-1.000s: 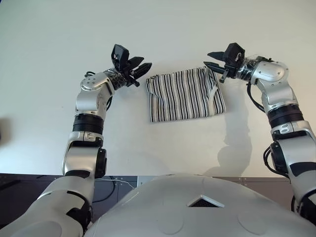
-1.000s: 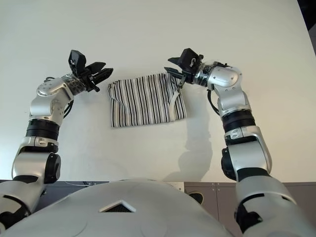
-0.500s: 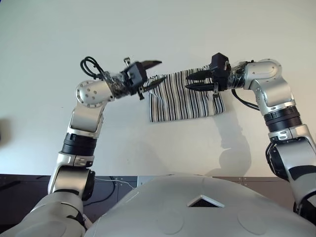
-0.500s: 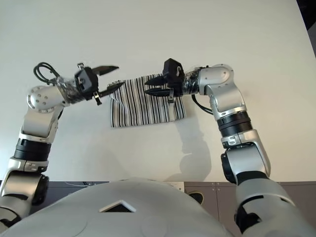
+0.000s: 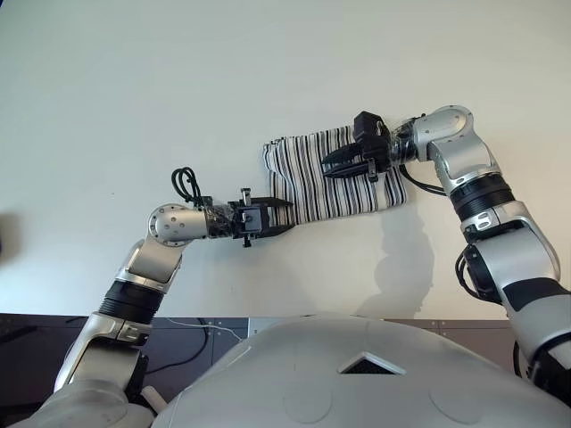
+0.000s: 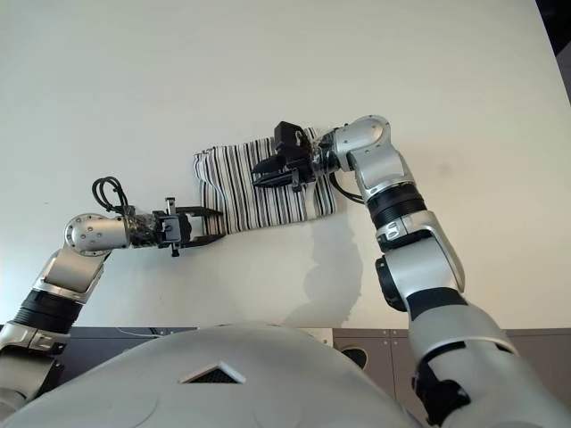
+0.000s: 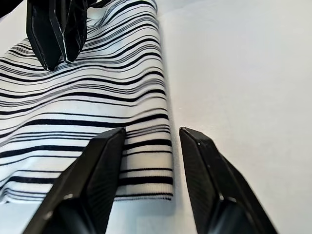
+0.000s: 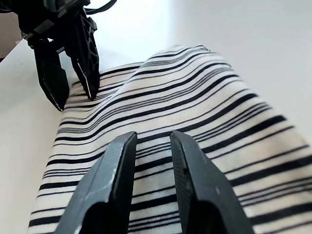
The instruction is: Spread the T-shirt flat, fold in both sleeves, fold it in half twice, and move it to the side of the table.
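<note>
The striped T-shirt [image 5: 312, 187] lies on the white bench [image 5: 134, 89] just right of the frame's centre. It is already a compact rectangle, so we judge the folds done and the move to the side of the bench to be what remains. Its long axis runs left to right across the frame and rises slightly toward the right.

Our left claw [image 5: 287, 216] sits low at the shirt's lower-left corner with its fingers part open, and it holds nothing. In the left wrist view the shirt's side edge runs up between the two fingers [image 7: 95, 170], and the corner hem lies just behind their tips. From this claw the cloth extends to the right and up the frame.

Our right claw [image 5: 326, 169] is over the upper middle of the shirt and points left along the long axis. Its fingers [image 8: 117, 170] stand narrow, with a slim gap and nothing pinched between them. In the right wrist view they hang close above the stripes, but we cannot tell whether they touch the cloth.

The left claw is the one lined up on an edge. The coming move turns on closing over that corner, while the right claw sits inboard over the flat cloth with no edge between its fingers.
</note>
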You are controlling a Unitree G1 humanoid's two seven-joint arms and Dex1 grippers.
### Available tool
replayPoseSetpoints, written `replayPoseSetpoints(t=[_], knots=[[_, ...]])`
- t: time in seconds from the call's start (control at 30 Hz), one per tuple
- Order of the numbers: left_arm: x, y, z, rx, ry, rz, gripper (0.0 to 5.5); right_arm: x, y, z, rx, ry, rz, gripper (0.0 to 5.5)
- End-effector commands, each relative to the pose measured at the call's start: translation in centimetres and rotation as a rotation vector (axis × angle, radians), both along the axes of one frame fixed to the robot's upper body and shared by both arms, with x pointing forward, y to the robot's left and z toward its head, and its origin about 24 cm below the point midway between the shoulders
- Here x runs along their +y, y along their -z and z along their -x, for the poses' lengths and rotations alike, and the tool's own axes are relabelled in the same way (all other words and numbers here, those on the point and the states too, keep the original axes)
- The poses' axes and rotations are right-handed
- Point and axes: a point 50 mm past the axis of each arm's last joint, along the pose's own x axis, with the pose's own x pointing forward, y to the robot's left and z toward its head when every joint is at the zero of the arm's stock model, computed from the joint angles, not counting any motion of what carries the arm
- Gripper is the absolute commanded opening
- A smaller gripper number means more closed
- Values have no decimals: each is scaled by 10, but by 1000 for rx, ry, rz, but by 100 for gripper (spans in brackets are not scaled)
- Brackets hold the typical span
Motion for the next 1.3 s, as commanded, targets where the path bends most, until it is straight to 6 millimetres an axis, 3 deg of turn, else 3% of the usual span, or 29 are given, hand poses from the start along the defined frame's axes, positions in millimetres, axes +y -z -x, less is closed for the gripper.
replayPoseSetpoints(t=[0.03, 0.17, 0.3, 0.47, 0.63, 0.77, 0.9, 0.97, 1.03, 1.1, 1.17, 1.23, 1.3], knots=[[8, -1, 3, 25, 35, -41, 205, -9, 8, -4, 17, 52, 41, 124], [3, -23, -22, -47, -64, 72, 205, -30, 20, -9, 106, 238, 22, 124], [1, -41, -46, -134, -158, 149, 205, -72, 40, -9, 124, 564, 85, 124], [0, -45, -52, -188, -209, 168, 205, -179, 78, 36, 113, 1161, 402, 124], [0, -43, -51, -205, -242, 170, 205, -272, 56, 75, 47, 1690, 504, 124], [-3, -44, -53, -221, -259, 180, 205, -300, 46, 93, 16, 1866, 552, 124], [-8, -45, -54, -230, -280, 211, 205, -300, 40, 86, -48, 1899, 488, 124], [-10, -51, -60, -258, -345, 275, 205, -300, 20, 67, -185, 1930, 383, 124], [-9, -65, -70, -295, -471, 388, 205, -293, -12, 39, -363, 1912, 163, 124], [-9, -80, -74, -347, -594, 492, 205, -268, -42, 11, -565, 1782, -19, 124], [-11, -92, -72, -394, -687, 575, 205, -230, -67, -9, -725, 1656, -208, 124], [-15, -101, -67, -411, -773, 652, 205, -184, -84, -13, -771, 1545, -395, 124], [-20, -97, -62, -400, -898, 711, 205, -130, -83, -4, -731, 1458, -492, 124]])
